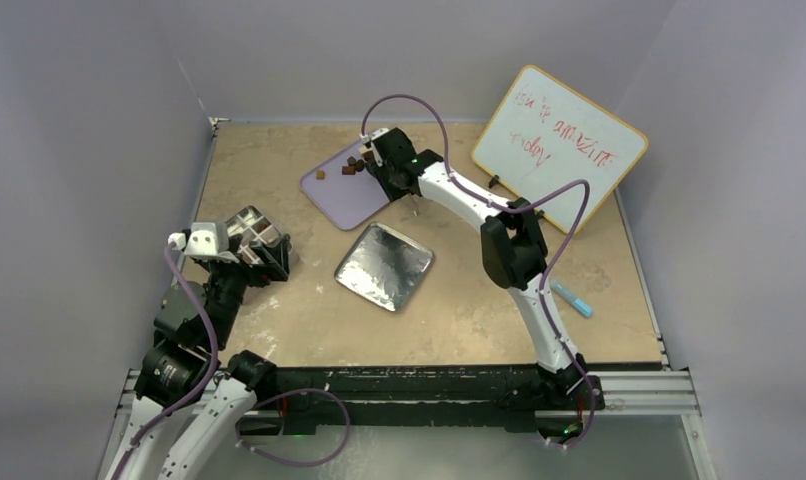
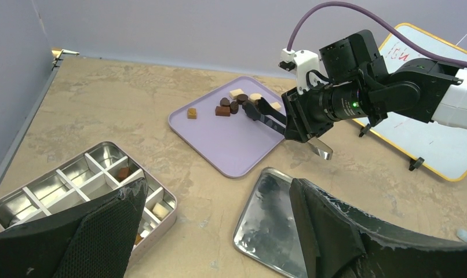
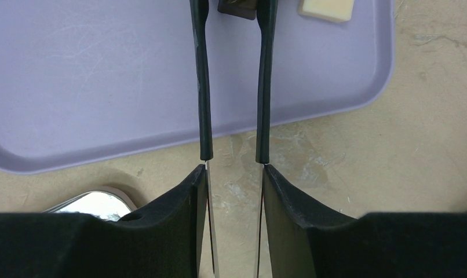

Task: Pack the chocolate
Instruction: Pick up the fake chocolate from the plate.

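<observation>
Right gripper (image 2: 251, 110) is down on the far right part of the lilac tray (image 2: 219, 147), its jaws drawn narrow on a pair of tongs, with a dark piece (image 3: 237, 6) sitting between the tongs' tips. Pinched or only straddled? Can't tell, the wrist view cuts it off. A cream piece (image 3: 327, 8) lies just to its right. The right arm is stretched long and low, reaching far and left across the table. The rest of the loose chocolate (image 2: 231, 104) is clustered at the tray's far end beside the tongs' tips. Left gripper (image 2: 218, 185) is spread wide and holds nothing, hanging over the divided tin (image 2: 22, 200) at the near left, arm folded close. A few pieces (image 2: 123, 172) are in the tin's compartments.
</observation>
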{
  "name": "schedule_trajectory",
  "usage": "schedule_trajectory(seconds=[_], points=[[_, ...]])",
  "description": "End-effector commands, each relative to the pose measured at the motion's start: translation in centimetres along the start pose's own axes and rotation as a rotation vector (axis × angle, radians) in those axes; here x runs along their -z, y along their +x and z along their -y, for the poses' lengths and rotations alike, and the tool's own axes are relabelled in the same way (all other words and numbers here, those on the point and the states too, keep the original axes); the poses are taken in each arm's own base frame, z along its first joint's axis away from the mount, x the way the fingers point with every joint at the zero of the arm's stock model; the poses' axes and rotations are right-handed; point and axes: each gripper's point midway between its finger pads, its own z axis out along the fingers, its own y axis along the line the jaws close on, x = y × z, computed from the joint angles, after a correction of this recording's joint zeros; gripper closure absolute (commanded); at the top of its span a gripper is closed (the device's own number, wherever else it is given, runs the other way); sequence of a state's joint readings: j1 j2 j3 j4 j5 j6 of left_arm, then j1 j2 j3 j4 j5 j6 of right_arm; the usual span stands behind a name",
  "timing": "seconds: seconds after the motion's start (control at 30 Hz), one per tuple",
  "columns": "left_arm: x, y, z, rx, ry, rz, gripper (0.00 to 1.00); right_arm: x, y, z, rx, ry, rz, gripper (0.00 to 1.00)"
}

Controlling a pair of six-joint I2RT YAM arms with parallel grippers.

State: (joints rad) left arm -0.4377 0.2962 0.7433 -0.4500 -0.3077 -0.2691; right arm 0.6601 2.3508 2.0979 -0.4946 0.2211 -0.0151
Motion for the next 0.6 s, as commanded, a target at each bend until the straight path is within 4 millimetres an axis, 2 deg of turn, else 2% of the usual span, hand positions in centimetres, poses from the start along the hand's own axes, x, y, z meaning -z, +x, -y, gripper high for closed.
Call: schedule_trajectory(seconds=[0.0,0.33,0.57], points=[[-0.3,-0.7,0.2,0.000,0.004,0.028,0.09,1.6,-2.5,0.8,0.017,0.012,0.057,0.59],[0.0,-1.0,0.2,0.004,0.008,0.040,0.09,2.3,-2.0,0.8,-0.009,0.012,0.064,0.62],[0.0,-0.9,0.2,0.004,0.012,0.038,0.09,2.9,-2.3,-0.2,-0.008,-0.021,0.074,0.63]])
